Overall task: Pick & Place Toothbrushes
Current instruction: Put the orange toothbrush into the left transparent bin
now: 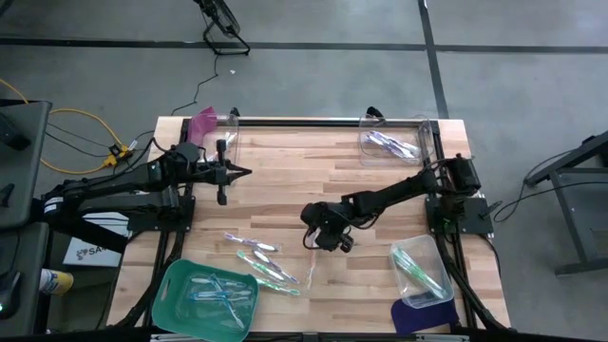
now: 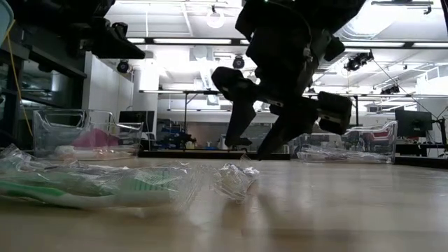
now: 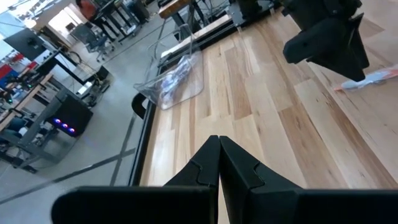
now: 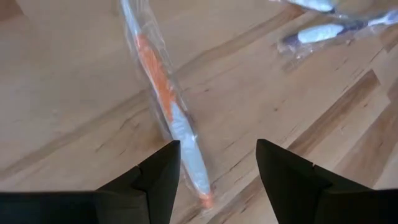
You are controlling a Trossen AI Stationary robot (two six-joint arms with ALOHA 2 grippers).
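Wooden bench (image 1: 313, 171), pale planks, grey floor around it, workshop room beyond.

Right hand (image 1: 328, 237): low over the bench's middle, fingers (image 4: 155, 180) apart, nothing between them. Just beneath and ahead of it, one wrapped toothbrush (image 4: 168, 106) with an orange handle, lying flat on the wood, apart from both fingers.

Left hand (image 1: 242, 173): fingers pressed together, empty, hovering near the left edge of the bench toward the far side.

Loose toothbrushes (image 1: 261, 258): several in clear wrappers, green and purple among them, scattered on the wood between the right hand and the near-left corner.

Teal tray (image 1: 176, 285): near-left corner, several wrapped brushes inside.

Clear bin (image 1: 432, 252): near-right corner, green-handled brushes inside; purple lid (image 1: 423, 315) just beside it at the near edge.

Second clear bin (image 1: 370, 152): far-right corner, a few purple-handled brushes inside.

Third clear bin (image 1: 228, 128): far-left corner, pink lid (image 1: 203, 123) touching it; contents cannot be told.
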